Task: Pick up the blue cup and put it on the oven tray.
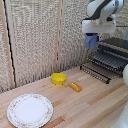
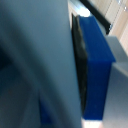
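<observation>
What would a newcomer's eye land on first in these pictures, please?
Probably the white robot arm at the exterior view's upper right, its end effector holding the blue cup in the air beside the oven tray. Next come the yellow bowl mid-table and the patterned plate near the lower left corner.

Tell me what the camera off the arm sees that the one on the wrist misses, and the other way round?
Only the exterior view shows the scene: the yellow bowl, a small orange item, the white patterned plate, the wooden table, and the oven tray pulled out, with the gripper held above it. Only the wrist view shows a blurred close-up of a dark finger pad against blue plastic. Both show the blue cup in the gripper.
</observation>
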